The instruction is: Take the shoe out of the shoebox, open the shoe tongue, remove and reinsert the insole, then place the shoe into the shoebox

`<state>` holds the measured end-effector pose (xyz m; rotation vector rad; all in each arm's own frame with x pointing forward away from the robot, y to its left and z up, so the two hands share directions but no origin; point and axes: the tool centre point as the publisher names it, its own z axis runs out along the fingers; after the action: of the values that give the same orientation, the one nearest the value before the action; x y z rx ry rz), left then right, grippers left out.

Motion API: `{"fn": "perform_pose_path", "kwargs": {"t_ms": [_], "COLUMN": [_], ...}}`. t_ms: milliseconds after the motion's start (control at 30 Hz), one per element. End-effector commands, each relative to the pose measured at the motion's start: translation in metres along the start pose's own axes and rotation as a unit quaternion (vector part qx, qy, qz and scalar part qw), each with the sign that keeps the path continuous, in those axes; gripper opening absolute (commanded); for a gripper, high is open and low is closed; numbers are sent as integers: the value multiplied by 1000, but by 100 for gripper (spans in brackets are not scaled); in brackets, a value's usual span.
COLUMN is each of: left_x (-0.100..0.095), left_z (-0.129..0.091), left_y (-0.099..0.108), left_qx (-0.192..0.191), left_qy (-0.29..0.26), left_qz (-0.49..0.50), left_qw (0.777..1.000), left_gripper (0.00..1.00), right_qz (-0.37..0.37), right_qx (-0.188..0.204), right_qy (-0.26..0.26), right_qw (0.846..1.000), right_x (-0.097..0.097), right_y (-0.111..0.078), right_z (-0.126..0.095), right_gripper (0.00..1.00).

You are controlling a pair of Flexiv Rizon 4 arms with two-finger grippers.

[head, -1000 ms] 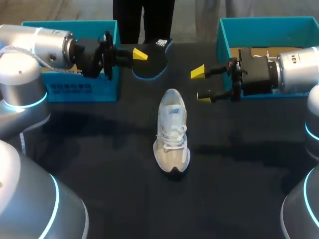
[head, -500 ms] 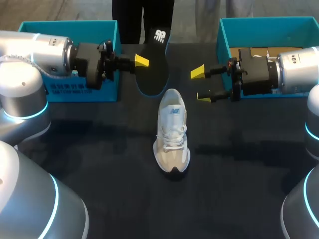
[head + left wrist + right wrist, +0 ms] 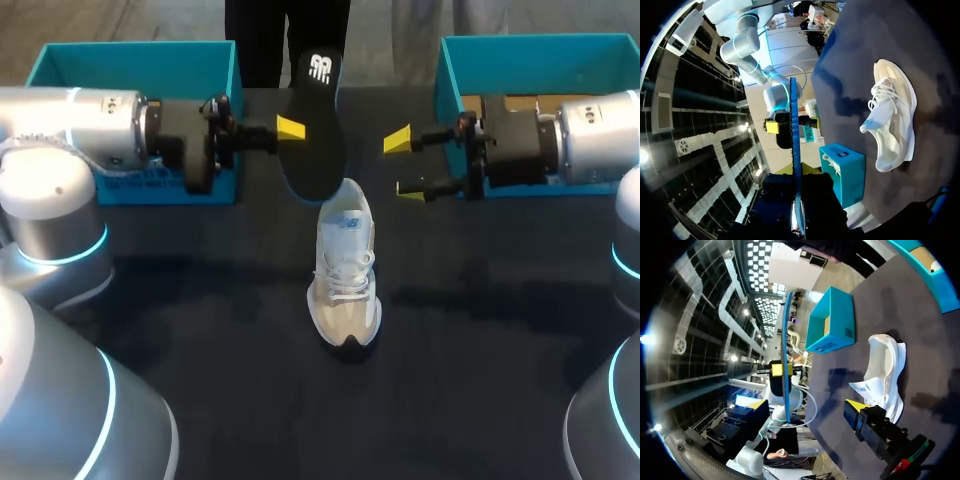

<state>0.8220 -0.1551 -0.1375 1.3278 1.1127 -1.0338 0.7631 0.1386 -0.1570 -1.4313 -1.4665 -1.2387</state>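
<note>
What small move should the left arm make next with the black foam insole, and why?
Probably move the black foam insole a little right, for the right gripper to take: the left gripper holds it about level, its near end still high above the sneaker, and the right gripper stands open beside.

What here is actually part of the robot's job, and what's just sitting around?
In the job:
white lace-up sneaker
black insole, clamped in the left gripper
right gripper, open and empty
left teal open-topped box or right teal open-topped box: one is the shoebox, I cannot tell which

Just there:
the other teal box
black tabletop
</note>
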Motion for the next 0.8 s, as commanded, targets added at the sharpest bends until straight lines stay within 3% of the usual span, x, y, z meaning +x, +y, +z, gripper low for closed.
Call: {"fn": "perform_pose_path", "kwargs": {"t_ms": [33,800], "left_x": [0,2], "left_z": [6,36], "left_y": [-3,-4], "left_qx": [-11,-27], "left_qy": [-4,-26], "left_qz": [3,-13], "left_qw": [1000,999], "left_gripper": [0,0], "right_qz": [-2,-12], "right_qx": [13,32], "right_qy": [-2,6], "right_qw": [1000,999], "right_x": [3,7], "right_y": [13,20], "right_z": [11,45], "right_gripper": [100,100]}}
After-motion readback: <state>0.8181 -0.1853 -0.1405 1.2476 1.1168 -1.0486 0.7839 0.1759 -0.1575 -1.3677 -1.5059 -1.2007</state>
